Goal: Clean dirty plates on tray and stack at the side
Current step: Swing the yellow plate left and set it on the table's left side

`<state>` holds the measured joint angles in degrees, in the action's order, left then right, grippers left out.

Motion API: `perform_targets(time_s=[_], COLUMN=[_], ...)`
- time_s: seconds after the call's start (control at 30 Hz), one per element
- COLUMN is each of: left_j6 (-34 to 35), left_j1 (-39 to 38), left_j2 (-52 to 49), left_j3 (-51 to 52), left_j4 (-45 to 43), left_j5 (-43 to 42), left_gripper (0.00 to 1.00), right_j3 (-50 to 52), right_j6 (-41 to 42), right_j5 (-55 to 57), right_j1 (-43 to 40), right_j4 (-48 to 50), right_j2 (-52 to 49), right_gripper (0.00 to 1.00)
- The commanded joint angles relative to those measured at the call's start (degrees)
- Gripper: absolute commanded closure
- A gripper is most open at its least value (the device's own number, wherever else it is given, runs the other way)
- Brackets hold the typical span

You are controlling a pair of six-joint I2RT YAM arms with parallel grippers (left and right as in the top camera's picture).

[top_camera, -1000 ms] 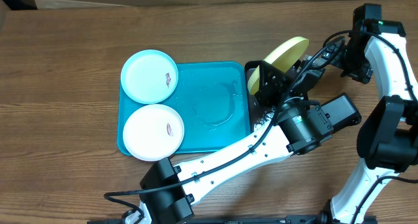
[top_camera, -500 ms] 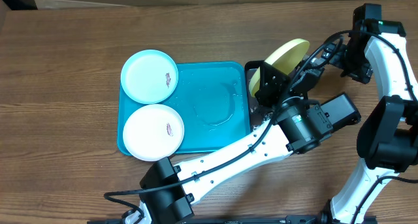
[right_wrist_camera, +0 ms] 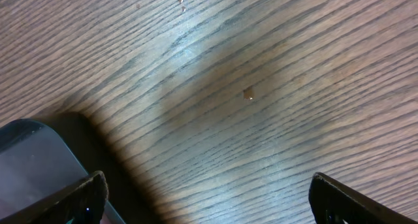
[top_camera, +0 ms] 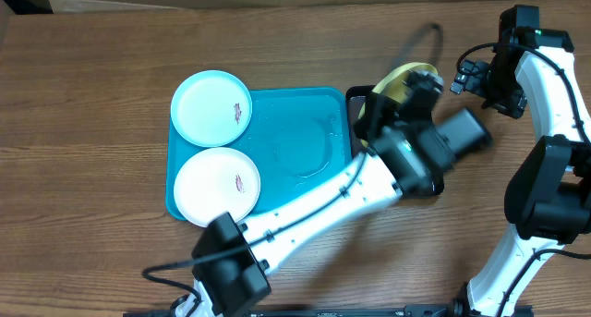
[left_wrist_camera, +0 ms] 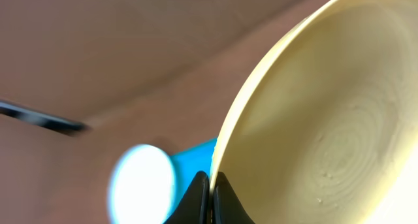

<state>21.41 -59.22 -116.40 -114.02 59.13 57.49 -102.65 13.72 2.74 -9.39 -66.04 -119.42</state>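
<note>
Left gripper [left_wrist_camera: 210, 191] clamps the yellow-green plate [left_wrist_camera: 313, 119] by its rim, tilted above the black tray [top_camera: 355, 97], right of the tray [top_camera: 286, 114] (two white plates [top_camera: 217, 187] sit there, smeared). Right gripper [right_wrist_camera: 209, 201] hangs open. Next, probably: carry it to the far left of the table.

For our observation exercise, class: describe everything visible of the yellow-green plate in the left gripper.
The yellow-green plate is round and plastic-looking, pale yellow, with a raised rim and faint concentric rings in its well. The left gripper is shut on its rim, holding it tilted steeply, lifted off the table. Overhead, it shows over the black tray, right of the turquoise tray, partly hidden by the arm.
</note>
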Motion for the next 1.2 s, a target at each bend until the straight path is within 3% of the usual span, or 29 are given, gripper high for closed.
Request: perform_targets(time_s=[0.0, 0.23, 0.37, 0.53, 0.63, 0.87, 1.03, 1.17], left_j6=[4.4, 4.4, 4.3, 4.3, 4.3, 4.5, 4.6, 4.5], left_j1=[7.9, 26.9, 42.2, 60.8, 71.0, 89.8, 96.6, 97.8], left_j2=[-0.6, -0.6, -0.6, -0.6, -0.6, -0.6, -0.6, -0.6], left_j3=[-0.8, -0.9, -0.9, -0.9, -0.9, -0.6, 1.1, 5.2], left_j4=[-1.5, -2.7, -2.0, -0.3, 2.7, 5.8, 5.3, 2.2], left_j5=[-23.6, -54.6, -73.2, -88.3, -88.5, -78.8, -67.5, -60.1], left_gripper=[0.96, 0.96, 0.96, 0.96, 0.96, 0.96, 0.96, 0.96], right_j3=[-0.5, -0.5, -0.5, -0.5, -0.5, -0.5, -0.5, -0.5], right_j6=[0.2, 0.2, 0.2, 0.2, 0.2, 0.2, 0.2, 0.2], right_j5=[-0.5, -0.5, -0.5, -0.5, -0.5, -0.5, -0.5, -0.5], right_j1=[-0.3, -0.3, -0.3, -0.3, -0.3, -0.3, -0.3, -0.3], right_j4=[0.2, 0.2, 0.2, 0.2, 0.2, 0.2, 0.2, 0.2], right_j2=[1.4, 1.4, 1.4, 1.4, 1.4, 1.4, 1.4, 1.4], right_gripper=[0.0, 0.0, 0.0, 0.0, 0.0, 0.0, 0.0, 0.0])
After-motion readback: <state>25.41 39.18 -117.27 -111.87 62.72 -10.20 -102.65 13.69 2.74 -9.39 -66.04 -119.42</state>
